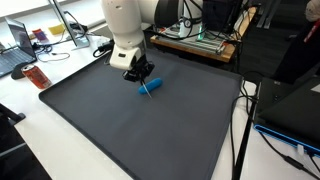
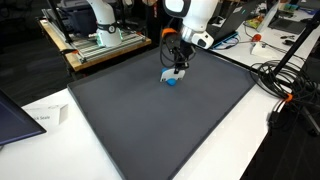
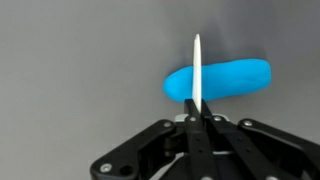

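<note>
On the dark grey mat (image 1: 120,130), near its far edge, my gripper (image 3: 197,116) is pinched fully shut on a thin white blade (image 3: 197,65). A blue oblong piece (image 3: 225,79) lies flat under the blade; contact unclear.

Pretty standard Franka look here: a chunky white arm with rounded shells (image 1: 125,30) and smooth, bulbous joint housings, same in both exterior views. On the end sits a matte black Robotiq gripper (image 3: 196,112). The wrist view shows its symmetric black linkage bars (image 3: 135,150) with small round pivot pins (image 3: 103,168). In an exterior view, a thin black cable (image 2: 166,34) loops beside the wrist.
</note>
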`<control>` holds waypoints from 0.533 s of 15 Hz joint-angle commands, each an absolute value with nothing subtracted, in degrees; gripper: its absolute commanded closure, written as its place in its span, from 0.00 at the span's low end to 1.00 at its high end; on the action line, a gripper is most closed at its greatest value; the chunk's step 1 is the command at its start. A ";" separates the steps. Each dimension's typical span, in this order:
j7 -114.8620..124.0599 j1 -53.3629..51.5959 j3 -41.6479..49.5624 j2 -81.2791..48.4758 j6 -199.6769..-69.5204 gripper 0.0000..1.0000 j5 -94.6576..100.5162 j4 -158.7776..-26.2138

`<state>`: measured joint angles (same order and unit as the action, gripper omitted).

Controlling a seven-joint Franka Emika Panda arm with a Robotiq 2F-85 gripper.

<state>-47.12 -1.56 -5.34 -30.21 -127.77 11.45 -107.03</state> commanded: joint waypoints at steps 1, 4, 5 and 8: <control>-47.92 0.56 -7.10 -32.91 -132.98 0.99 8.67 -108.93; -47.13 1.74 -7.22 -32.39 -138.39 0.99 7.73 -111.48; -46.86 1.97 -7.19 -32.29 -139.73 0.99 7.65 -112.15; -45.09 1.69 -6.44 -31.59 -142.78 0.99 8.45 -113.97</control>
<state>-46.89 1.46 -6.05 -29.70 -136.37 9.19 -110.77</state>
